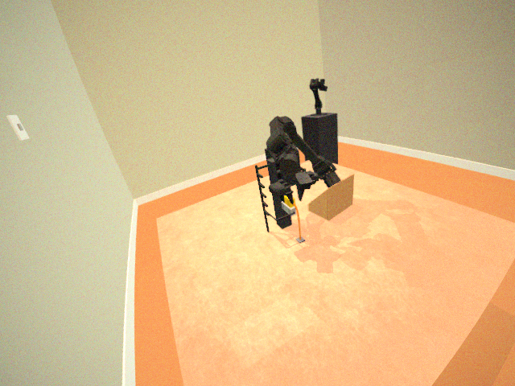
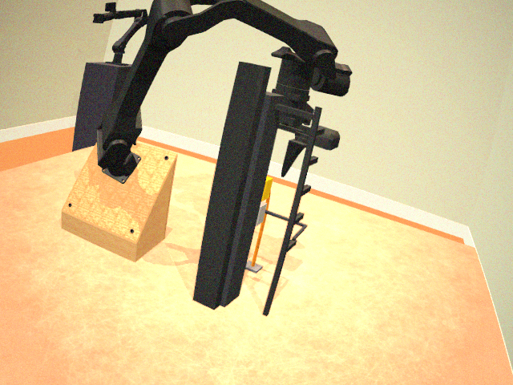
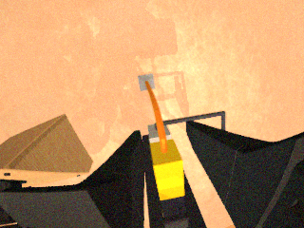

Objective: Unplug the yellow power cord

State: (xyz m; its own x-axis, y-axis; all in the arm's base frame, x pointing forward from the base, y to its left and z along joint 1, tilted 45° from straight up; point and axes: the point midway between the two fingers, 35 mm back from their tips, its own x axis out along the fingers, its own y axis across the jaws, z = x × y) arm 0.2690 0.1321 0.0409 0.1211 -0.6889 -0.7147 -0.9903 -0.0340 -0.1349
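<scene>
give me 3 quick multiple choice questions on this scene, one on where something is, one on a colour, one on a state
1. Where is the black parallel-jaw gripper relative to the yellow box-shaped plug?
A. above it, apart
B. below it, on the floor
C. resting on the sloped wooden base block

2. What colour is the thin cord running from the plug to the small grey floor plate?
A. blue
B. orange
C. white

3. What is the state of the plug?
A. lying loose on the floor
B. clamped in the gripper
C. seated on the tall dark power strip, untouched

Answers:
1 A: the exterior view shows the fingertips above the plug with a gap.
2 B: the wrist view shows an orange cord.
3 C: the plug sits against the strip, and the fingers flank it from above without contact.
</scene>
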